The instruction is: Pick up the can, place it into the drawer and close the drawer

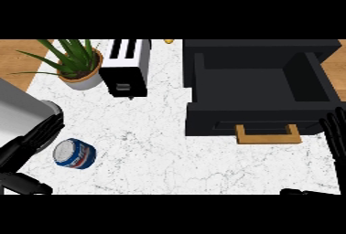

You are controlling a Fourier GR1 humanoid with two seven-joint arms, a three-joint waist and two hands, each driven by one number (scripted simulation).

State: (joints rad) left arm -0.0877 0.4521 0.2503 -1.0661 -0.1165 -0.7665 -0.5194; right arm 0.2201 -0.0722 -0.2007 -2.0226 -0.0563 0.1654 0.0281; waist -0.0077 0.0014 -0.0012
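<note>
A blue can point(74, 154) with a silver top stands upright on the white marble counter at the lower left. My left hand point(25, 148) is just to its left, fingers straight and spread, thumb low near the edge, not curled round the can. The black drawer point(256, 87) stands pulled open at the upper right, its inside bare, with a tan handle point(267, 135) on its front. My right hand point(334, 132) shows at the right edge beside the drawer front, fingers straight and pointing up.
A potted green plant point(74, 61) stands at the back left. Beside it sits a white and black toaster point(126, 64). Wooden surface point(17, 55) borders the counter at the far left and right.
</note>
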